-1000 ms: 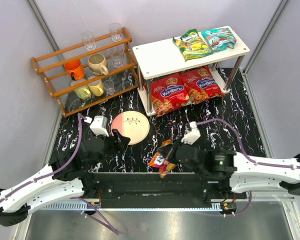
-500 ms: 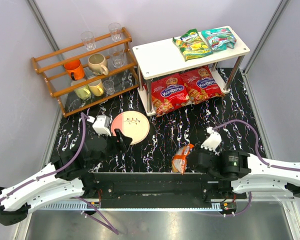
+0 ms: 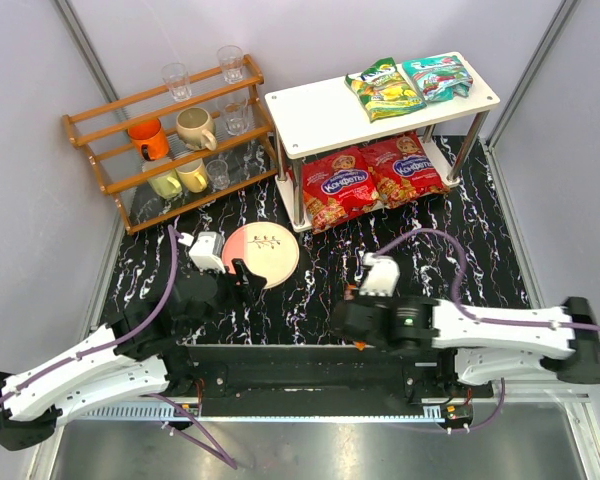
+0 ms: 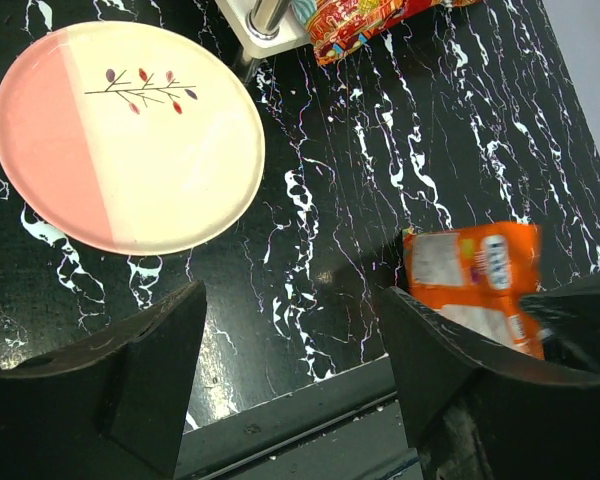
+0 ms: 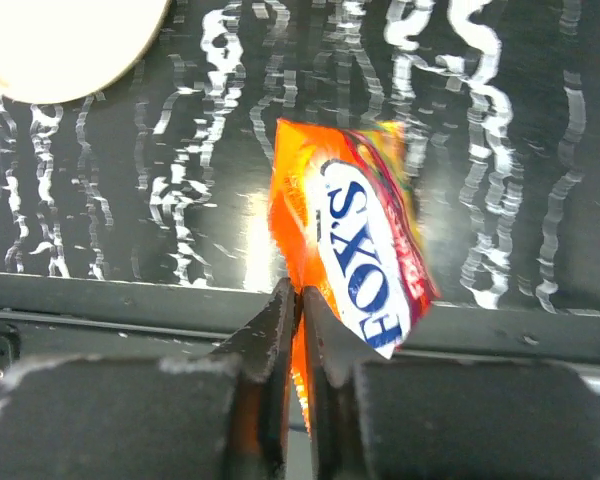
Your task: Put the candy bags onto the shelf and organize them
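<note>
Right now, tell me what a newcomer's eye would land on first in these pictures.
The orange candy bag stands out, pinched at one edge by the shut right claw over the near edge of the black marbled table. Beyond it, the white shelf carries a yellow-green bag and a teal bag on top and two red bags below. A pink-and-cream plate lies left of centre.

Two white-and-black robot arms lie low, reaching in toward the middle. The left arm (image 3: pixel 90 372) comes in from the lower left, angled up and to the right. Its jaws stand wide apart with nothing between them. The right arm (image 3: pixel 490 330) stretches leftward from the right side, its jaws pressed together on the edge of a small orange candy bag (image 5: pixel 352 240).
</note>
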`<state>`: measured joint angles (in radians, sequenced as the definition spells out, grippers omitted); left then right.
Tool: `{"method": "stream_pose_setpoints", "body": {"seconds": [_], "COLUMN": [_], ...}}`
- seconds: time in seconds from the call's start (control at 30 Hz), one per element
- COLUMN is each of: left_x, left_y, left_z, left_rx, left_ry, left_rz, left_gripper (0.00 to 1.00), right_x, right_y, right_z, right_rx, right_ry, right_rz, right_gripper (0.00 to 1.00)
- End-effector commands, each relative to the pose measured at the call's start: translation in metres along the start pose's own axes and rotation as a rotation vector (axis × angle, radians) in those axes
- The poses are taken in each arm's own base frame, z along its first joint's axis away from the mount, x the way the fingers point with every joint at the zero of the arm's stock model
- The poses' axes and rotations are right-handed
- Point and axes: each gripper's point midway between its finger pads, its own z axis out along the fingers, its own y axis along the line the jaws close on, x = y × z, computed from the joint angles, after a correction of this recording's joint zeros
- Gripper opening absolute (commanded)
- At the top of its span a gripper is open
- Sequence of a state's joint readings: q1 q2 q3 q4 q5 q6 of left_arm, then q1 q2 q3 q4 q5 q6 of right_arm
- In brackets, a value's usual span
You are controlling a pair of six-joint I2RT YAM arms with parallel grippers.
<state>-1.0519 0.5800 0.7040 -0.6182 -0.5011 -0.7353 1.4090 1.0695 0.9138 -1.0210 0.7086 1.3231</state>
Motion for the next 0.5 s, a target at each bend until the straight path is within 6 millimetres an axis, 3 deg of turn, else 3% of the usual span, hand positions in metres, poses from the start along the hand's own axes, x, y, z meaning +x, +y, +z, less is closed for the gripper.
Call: {"method": "stream_pose_setpoints", "body": {"seconds": [0.0, 0.03, 0.07, 0.13, 0.17, 0.2, 0.23, 0.27, 0.3, 0.4, 0.47], "left_x": [-0.005, -0.004, -0.004, -0.003, -0.003, -0.004, -0.003, -0.003, -0.002, 0.005, 0.009], "left_y": [-0.008, -0.008, -0.008, -0.009, -0.008, -0.007, -0.007, -0.006, -0.005, -0.007, -0.013], "left_z": [0.002, 0.002, 0.003, 0.002, 0.002, 0.001, 0.001, 0.001, 0.002, 0.008, 0.012], "left_rx": [0.032, 0.032, 0.032, 0.033, 0.03, 0.028, 0.026, 0.024, 0.02, 0.021, 0.04], "left_ry": [-0.02, -0.017, -0.016, -0.01, -0.007, -0.009, -0.009, -0.009, -0.007, 0.012, 0.03], "left_rz": [-0.035, -0.033, -0.034, -0.033, -0.032, -0.032, -0.032, -0.031, -0.029, -0.014, -0.007], "left_gripper": [0.73, 0.73, 0.73, 0.73, 0.73, 0.73, 0.73, 0.73, 0.73, 0.73, 0.73], "right_x": [-0.012, -0.013, -0.01, -0.025, -0.024, -0.039, -0.043, -0.034, -0.044, -0.026, -0.009], "right_y": [0.085, 0.114, 0.127, 0.142, 0.131, 0.121, 0.107, 0.085, 0.062, 0.018, -0.001], "right_z": [0.015, 0.016, 0.012, -0.001, 0.003, -0.006, -0.004, 0.008, 0.007, 0.016, 0.025], "right_rx": [-0.175, -0.261, -0.334, -0.439, -0.422, -0.437, -0.413, -0.374, -0.353, -0.298, -0.262], "right_ry": [-0.054, -0.066, -0.054, -0.103, -0.114, -0.149, -0.166, -0.147, -0.153, -0.087, -0.033], "right_rz": [-0.101, -0.094, -0.169, -0.116, -0.087, -0.021, 0.01, 0.051, 0.111, 0.189, 0.228], "right_gripper": [0.32, 0.54, 0.59, 0.65, 0.74, 0.74, 0.73, 0.73, 0.73, 0.73, 0.73]}}
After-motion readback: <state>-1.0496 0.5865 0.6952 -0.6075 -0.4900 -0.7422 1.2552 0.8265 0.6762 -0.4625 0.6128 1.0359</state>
